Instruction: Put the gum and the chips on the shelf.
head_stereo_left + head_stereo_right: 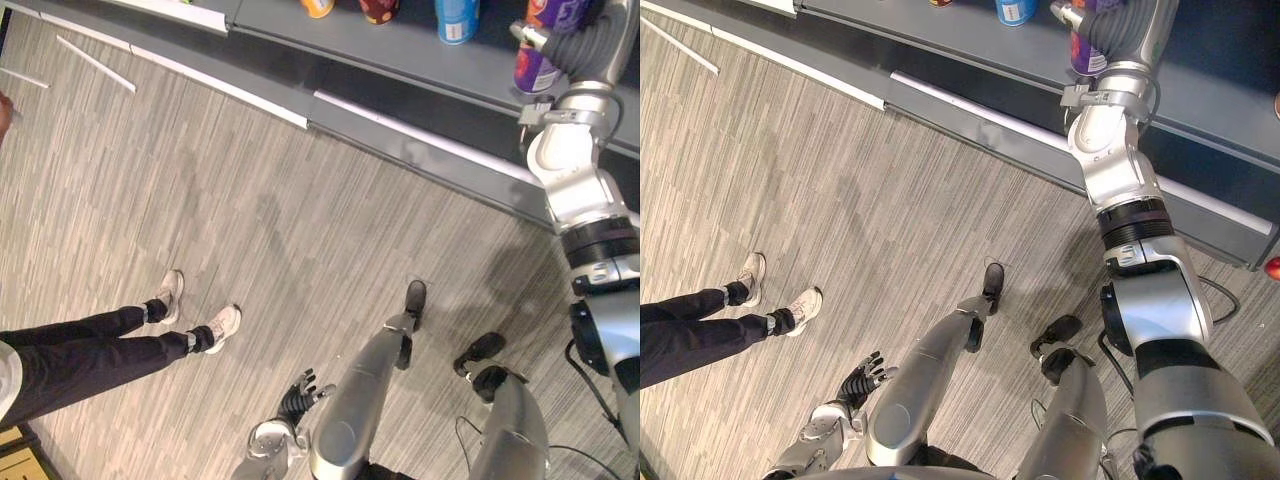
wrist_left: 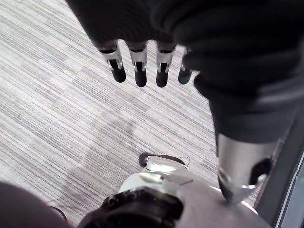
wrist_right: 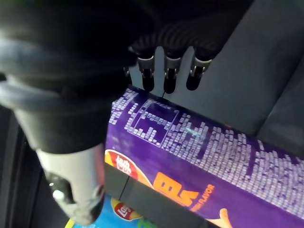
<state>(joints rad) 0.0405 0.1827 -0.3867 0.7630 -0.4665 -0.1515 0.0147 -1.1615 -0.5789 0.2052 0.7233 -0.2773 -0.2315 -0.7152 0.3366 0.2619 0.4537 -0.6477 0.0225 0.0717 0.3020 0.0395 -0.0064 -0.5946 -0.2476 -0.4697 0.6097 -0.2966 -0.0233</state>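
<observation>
i had the right hand [image 3: 168, 71] up at the shelf [image 1: 400, 50], and it was open at the chips [image 3: 199, 156]. in the right wrist view the fingers [image 3: 148, 78] were at one side of the purple can and the thumb [image 3: 71, 180] was toward the other side, so the can stood in front of the palm between them. its long axis ran crosswise to the fingers.

from the head views the can stood roughly upright, about parallel to the blue can [image 1: 457, 20] further left on the same shelf. its lower end pointed down at the shelf board, near the shelf's front edge, and its upper end went off the top of the view. i could not tell whether the lower end was touching the board or hanging just above it. the right arm's dark cover hid the fingers from the head camera.

an orange can [image 1: 317, 5] and a red can [image 1: 378, 8] stood left of the blue one, toward the front of the shelf.

the left hand [image 2: 137, 66] hung low over the floor [image 1: 250, 200] with its fingers straight and relaxed, holding nothing.

a person's legs [image 1: 90, 355] came in from the left, shoes flat on the floor, well apart from the shelf.
</observation>
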